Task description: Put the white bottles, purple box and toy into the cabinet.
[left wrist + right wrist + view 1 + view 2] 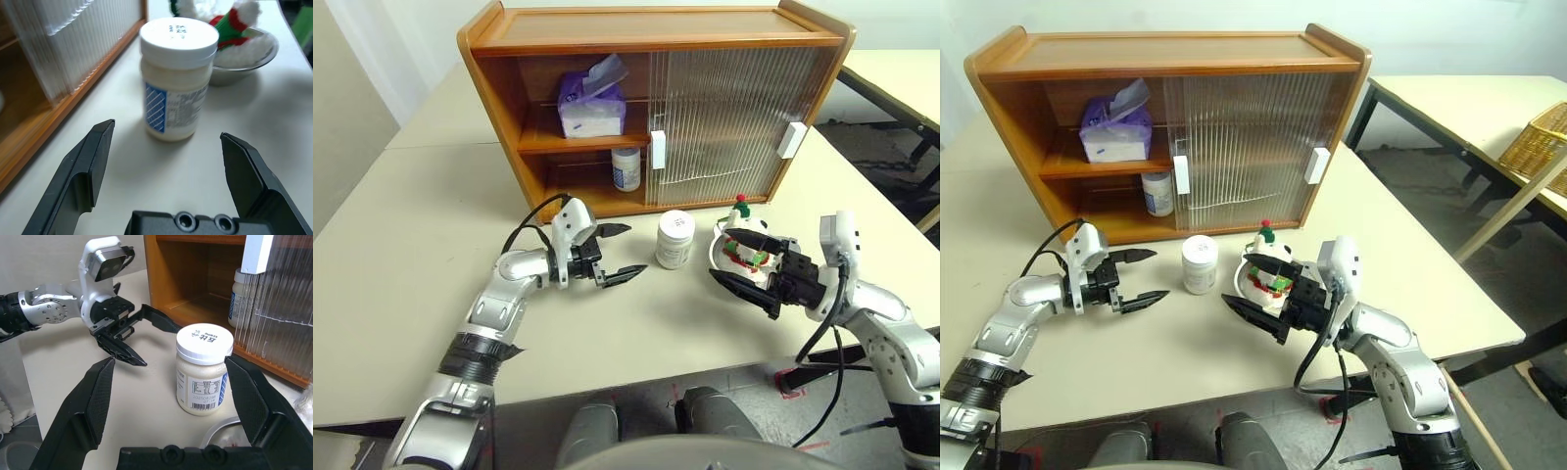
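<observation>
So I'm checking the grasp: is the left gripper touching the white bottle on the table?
Apart. In the left wrist view the left gripper has its jaws open, with bare table between them and the white bottle.

A lab-like room: plain beige tables [1410, 245] pushed together, wicker basket [1538, 147] nearby.

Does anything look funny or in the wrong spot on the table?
Yes, one thing: the toy sits in a silver bowl on the table, like food. Otherwise all is tidy: one bottle stands upright between the two tools, another bottle and the purple box sit neatly in the cabinet.
</observation>
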Controlling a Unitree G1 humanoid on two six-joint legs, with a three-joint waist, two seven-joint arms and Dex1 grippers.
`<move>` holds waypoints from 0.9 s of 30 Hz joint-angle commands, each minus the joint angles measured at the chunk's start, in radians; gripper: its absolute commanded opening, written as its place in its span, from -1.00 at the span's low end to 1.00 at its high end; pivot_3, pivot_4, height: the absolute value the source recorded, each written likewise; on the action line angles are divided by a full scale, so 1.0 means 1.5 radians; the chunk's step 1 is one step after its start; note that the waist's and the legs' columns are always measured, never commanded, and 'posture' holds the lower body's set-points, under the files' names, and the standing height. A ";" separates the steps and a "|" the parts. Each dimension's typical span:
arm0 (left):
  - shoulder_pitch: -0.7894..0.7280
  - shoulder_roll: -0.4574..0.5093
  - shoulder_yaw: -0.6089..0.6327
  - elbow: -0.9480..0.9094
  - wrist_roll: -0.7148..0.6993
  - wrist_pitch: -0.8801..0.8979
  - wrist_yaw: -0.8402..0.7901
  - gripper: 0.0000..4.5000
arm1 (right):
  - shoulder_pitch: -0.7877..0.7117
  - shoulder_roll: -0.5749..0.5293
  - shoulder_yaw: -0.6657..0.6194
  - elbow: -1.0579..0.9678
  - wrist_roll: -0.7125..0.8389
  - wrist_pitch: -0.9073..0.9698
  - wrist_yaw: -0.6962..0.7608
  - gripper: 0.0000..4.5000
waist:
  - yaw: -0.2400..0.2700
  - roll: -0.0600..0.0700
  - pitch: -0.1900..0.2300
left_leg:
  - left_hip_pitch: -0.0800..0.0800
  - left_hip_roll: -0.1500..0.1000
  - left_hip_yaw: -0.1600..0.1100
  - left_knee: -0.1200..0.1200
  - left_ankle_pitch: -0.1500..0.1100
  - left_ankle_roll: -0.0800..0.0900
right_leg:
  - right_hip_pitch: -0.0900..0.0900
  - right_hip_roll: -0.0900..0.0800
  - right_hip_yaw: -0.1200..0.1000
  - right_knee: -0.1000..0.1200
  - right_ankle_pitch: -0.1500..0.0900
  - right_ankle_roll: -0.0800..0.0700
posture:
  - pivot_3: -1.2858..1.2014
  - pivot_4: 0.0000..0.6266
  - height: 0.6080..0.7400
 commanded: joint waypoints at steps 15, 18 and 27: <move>-0.061 -0.098 -0.063 0.163 0.079 -0.017 0.026 0.98 | 0.042 -0.025 -0.013 -0.057 0.017 0.015 -0.013 1.00 | -0.027 0.006 -0.005 | -0.006 0.000 0.004 0.000 0.000 0.002 | -0.001 -0.001 0.000 0.000 -0.005 0.010 | -0.14 -1.00 1.00; -0.066 -0.109 -0.065 0.181 0.094 -0.024 0.045 0.98 | 0.039 -0.028 -0.011 -0.060 0.020 0.020 -0.016 1.00 | -0.028 0.006 -0.006 | -0.005 0.000 0.004 0.000 0.000 0.002 | -0.001 -0.001 0.000 0.000 -0.006 0.011 | -0.13 -1.00 1.00; -0.065 -0.161 -0.041 0.196 0.073 -0.010 0.084 0.39 | 0.035 -0.036 0.000 -0.051 0.010 0.023 -0.008 1.00 | -0.031 0.006 -0.006 | -0.005 -0.001 0.006 0.001 0.000 0.002 | -0.001 -0.002 0.000 0.000 -0.006 0.012 | -0.13 -0.99 1.00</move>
